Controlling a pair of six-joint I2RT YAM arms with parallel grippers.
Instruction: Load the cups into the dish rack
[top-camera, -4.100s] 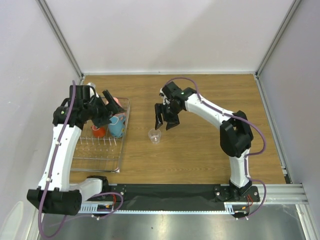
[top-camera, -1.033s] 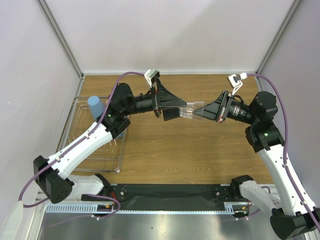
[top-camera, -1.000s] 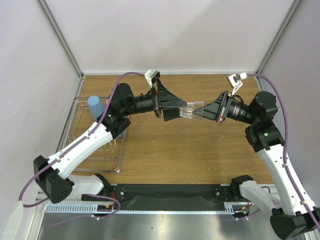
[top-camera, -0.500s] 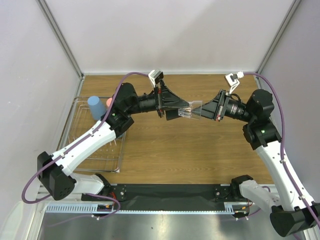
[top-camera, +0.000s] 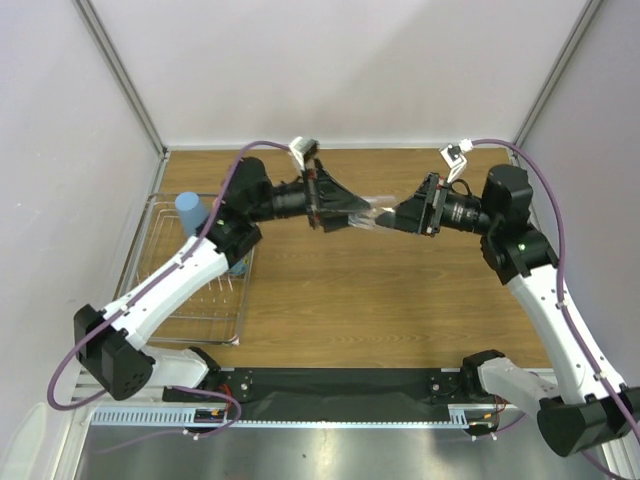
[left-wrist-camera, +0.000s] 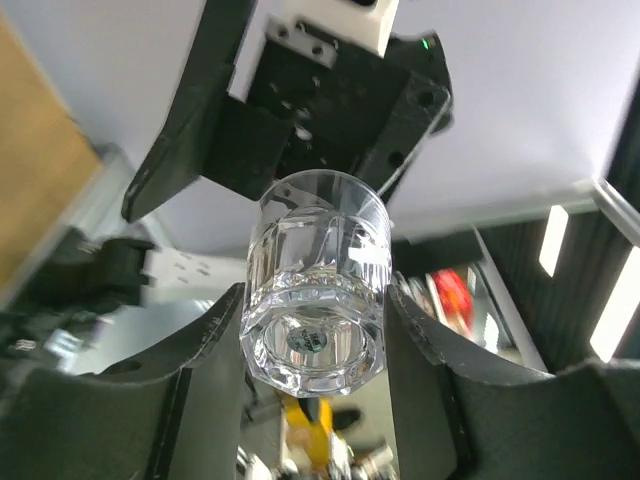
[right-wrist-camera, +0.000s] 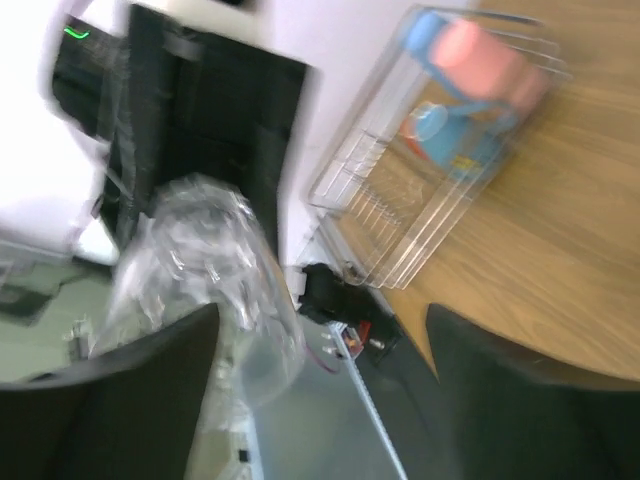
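High over the table's middle the two arms meet. My left gripper (top-camera: 357, 212) (left-wrist-camera: 315, 345) is shut on the base of the tiny clear glass (top-camera: 373, 215) (left-wrist-camera: 316, 285), which lies sideways between its fingers. My right gripper (top-camera: 397, 217) (right-wrist-camera: 315, 385) stands open around the glass's (right-wrist-camera: 205, 265) other end, its fingers apart from the wall. The dish rack (top-camera: 193, 337) (right-wrist-camera: 385, 245) sits at the left. In it are a light-blue tumbler (top-camera: 190, 212) (right-wrist-camera: 425, 28), a pink tumbler (right-wrist-camera: 485, 55), an orange mug (right-wrist-camera: 418, 125) and a blue-grey mug (right-wrist-camera: 462, 150).
White walls with metal posts close the table at the back and both sides. The left arm's link (top-camera: 185, 265) crosses over the rack. Bare wood (top-camera: 400, 300) lies under the raised grippers.
My left gripper has shut on the clear glass and my right gripper has let go and opened. Both grippers have shifted right and well up.
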